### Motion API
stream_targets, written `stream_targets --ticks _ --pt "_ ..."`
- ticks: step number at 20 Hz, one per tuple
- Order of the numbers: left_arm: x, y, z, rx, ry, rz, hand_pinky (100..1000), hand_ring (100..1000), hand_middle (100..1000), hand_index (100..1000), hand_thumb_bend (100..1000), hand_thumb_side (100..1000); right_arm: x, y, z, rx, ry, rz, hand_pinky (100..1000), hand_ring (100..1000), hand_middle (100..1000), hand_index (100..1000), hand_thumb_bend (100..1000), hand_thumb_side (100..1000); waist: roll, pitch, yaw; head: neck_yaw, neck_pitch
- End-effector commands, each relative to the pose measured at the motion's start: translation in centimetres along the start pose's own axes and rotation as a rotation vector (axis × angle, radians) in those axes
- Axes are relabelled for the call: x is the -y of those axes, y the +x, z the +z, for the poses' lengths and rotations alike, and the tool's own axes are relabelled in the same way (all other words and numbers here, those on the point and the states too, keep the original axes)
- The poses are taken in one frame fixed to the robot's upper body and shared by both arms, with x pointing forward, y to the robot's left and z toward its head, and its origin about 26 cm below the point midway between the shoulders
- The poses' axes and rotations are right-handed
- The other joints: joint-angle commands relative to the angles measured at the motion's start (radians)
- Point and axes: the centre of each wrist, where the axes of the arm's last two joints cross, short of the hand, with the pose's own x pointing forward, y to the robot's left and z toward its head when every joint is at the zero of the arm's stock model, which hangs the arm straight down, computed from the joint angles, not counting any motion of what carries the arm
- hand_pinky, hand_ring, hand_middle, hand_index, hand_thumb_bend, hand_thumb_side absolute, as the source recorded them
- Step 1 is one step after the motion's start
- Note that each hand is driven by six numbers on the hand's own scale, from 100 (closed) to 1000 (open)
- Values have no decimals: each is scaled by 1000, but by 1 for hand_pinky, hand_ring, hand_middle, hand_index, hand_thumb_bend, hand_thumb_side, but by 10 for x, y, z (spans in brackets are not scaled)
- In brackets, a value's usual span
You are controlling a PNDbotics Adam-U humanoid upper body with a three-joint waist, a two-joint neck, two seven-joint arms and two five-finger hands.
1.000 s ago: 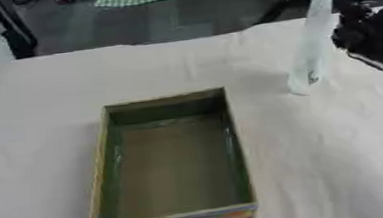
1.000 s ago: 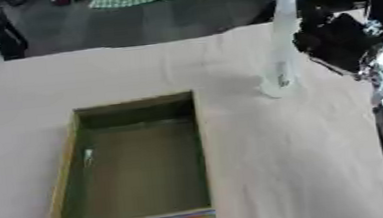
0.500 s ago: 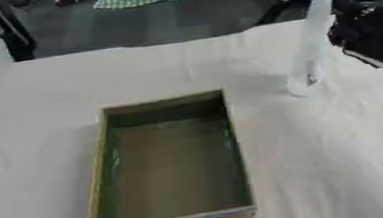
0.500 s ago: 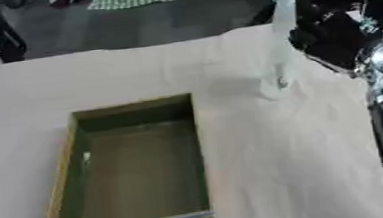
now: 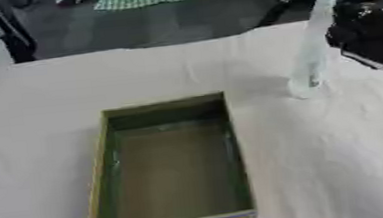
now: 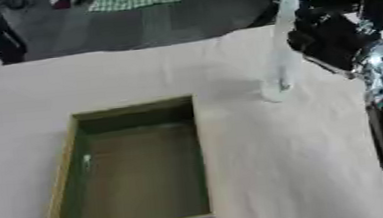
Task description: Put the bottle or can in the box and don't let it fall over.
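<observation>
**Now at rest beside the bottle**

Closest in, the fingers of the right hand [image 6: 334, 42] sit just beside the upper body of the clear bottle [image 5: 312, 44], on its right side. They are dark against a dark backdrop, so whether they are spread, curled, or already touching the plastic cannot be told from either view.

Compared with a second ago, the hand has barely moved; half a second back it was already beside the bottle, and it is still there. The bottle itself has not shifted. It stands upright on the pale desk [image 5: 47, 120], its base planted beyond the far right corner of the box [image 5: 170, 166], apart from the box wall.

The box, green inside with a printed strip on its near end, lies lengthwise and holds nothing. It too has stayed put.

That reads as a pause beside the bottle: nothing is lifted yet, so the whole carry and placement remain. A tall, narrow bottle like this will likely tip easily, so a sideways nudge from the hand is the risk to watch.

The left hand appears in neither view.
</observation>
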Motion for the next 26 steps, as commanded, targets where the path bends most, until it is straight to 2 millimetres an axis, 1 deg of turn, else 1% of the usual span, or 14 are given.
stream_targets --ticks 1,12,26 --pt "2 7 -4 30 -13 8 827 1000 989 763 774 653 -10 15 3 18 27 31 100 100 276 1000 629 1000 -1 -9 2 -4 -12" --pt "2 7 -5 32 -16 9 828 1000 989 763 773 653 -17 20 2 46 51 33 100 100 289 1000 616 1000 -3 -11 0 -2 -10" --pt "1 8 -6 36 -16 6 828 1000 989 763 772 653 -33 28 -2 75 100 51 100 100 308 1000 592 1000 -6 -16 -2 -5 -7"
